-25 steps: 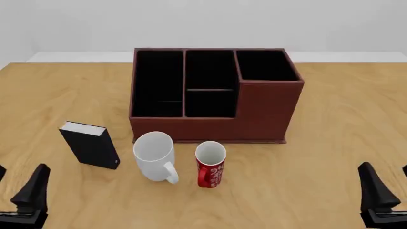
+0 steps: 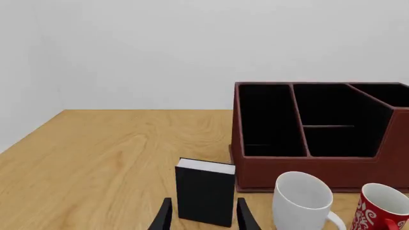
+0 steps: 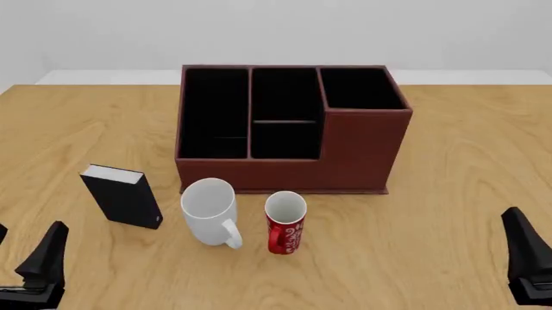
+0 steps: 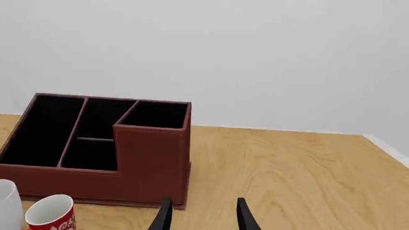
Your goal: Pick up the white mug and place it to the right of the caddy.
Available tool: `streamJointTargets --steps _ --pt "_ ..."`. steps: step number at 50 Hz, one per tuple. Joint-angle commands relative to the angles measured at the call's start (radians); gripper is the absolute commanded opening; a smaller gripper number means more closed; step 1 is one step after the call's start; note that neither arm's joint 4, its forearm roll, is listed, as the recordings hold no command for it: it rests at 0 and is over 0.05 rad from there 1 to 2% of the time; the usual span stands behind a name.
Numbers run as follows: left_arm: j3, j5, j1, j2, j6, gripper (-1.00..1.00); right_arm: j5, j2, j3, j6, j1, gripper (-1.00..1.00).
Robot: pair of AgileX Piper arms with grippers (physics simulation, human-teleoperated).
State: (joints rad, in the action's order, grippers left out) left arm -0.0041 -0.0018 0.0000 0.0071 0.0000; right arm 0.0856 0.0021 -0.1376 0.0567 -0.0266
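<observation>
The white mug (image 3: 209, 210) stands on the table in front of the caddy (image 3: 358, 152), handle toward the near side, next to a red mug (image 3: 286, 222). In the left wrist view the white mug (image 2: 300, 196) is beside the caddy (image 2: 319, 165). The right wrist view shows the caddy (image 4: 150, 158) and only a sliver of the white mug (image 4: 5, 206). My left gripper (image 3: 26, 255) is open and empty at the near left edge, far from the mug. My right gripper (image 3: 528, 255) is open and empty at the near right edge.
A small black box with a white top (image 3: 123, 196) stands left of the white mug, straight ahead of my left gripper's fingers (image 2: 164, 216). The red mug (image 4: 51, 215) stands right of the white one. Bare wooden table (image 3: 466, 194) lies right of the caddy.
</observation>
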Motion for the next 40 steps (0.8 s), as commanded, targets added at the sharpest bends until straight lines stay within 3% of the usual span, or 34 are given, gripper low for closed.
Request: streamJointTargets --steps 1,8,19,30,40 --pt "0.000 0.000 0.000 0.000 0.000 1.00 0.144 0.016 -0.183 0.058 -0.055 1.00" --pt "0.000 0.000 0.000 0.000 0.000 1.00 0.206 0.113 -0.352 0.132 -0.124 1.00" --pt "0.000 0.000 0.000 0.000 0.000 1.00 0.231 0.309 -0.516 0.267 -0.227 1.00" --pt "0.000 0.000 0.000 0.000 0.000 1.00 0.252 0.502 -0.661 0.361 -0.325 1.00" --pt "0.000 0.000 0.000 0.000 0.000 1.00 0.314 0.716 -0.812 0.404 -0.427 1.00"
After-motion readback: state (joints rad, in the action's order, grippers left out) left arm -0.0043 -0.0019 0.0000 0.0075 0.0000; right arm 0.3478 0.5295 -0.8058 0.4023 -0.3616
